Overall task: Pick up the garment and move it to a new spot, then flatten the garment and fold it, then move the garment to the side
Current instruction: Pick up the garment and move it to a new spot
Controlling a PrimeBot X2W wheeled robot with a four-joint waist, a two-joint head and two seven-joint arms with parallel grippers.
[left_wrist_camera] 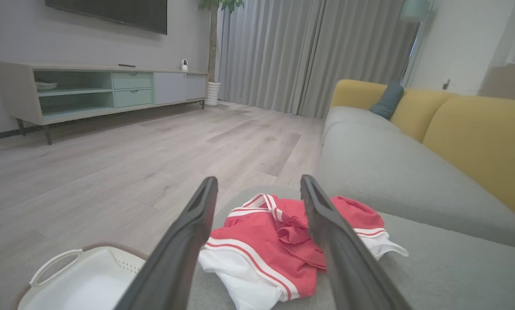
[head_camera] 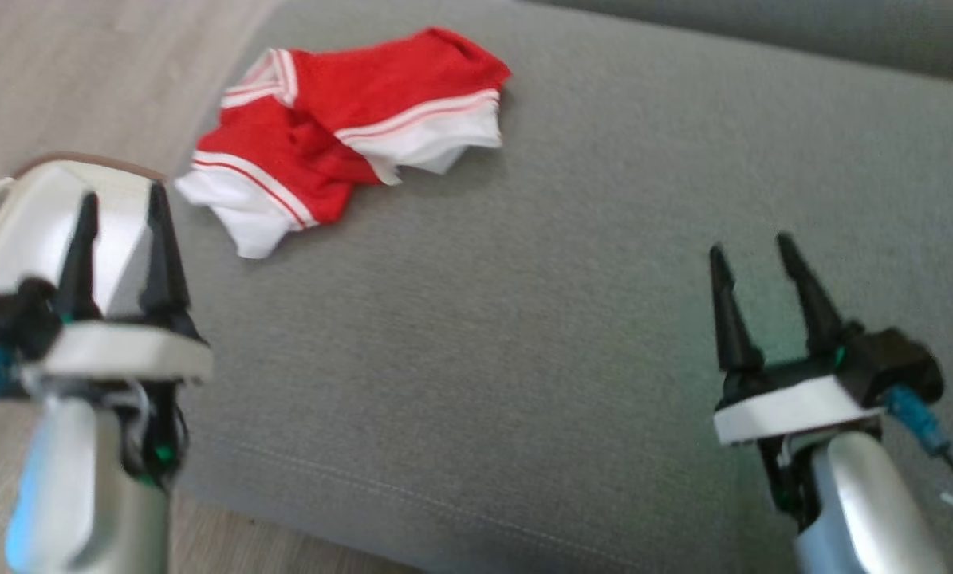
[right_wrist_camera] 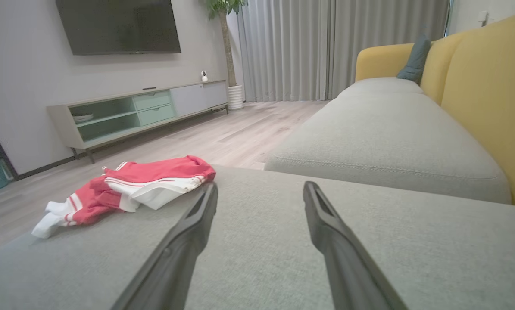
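The garment [head_camera: 340,127], crumpled red shorts with white stripes and white hems, lies bunched on the grey sofa cushion [head_camera: 572,279] near its far left corner. My left gripper [head_camera: 121,203] hovers open at the lower left, short of the shorts, nothing between its fingers. In the left wrist view the garment [left_wrist_camera: 266,241] sits just beyond the spread fingers of the left gripper [left_wrist_camera: 259,183]. My right gripper [head_camera: 751,247] is open over bare cushion at the lower right, well away from the shorts. The right wrist view has the garment [right_wrist_camera: 128,189] far to the left of the right gripper [right_wrist_camera: 259,187].
A white laundry basket [head_camera: 37,215] stands on the wood floor [left_wrist_camera: 110,172] beside the cushion's left edge, under my left gripper. The sofa has yellow backrests [left_wrist_camera: 485,142] and a dark blue pillow [left_wrist_camera: 386,101]. A low TV cabinet [left_wrist_camera: 89,90] lines the far wall.
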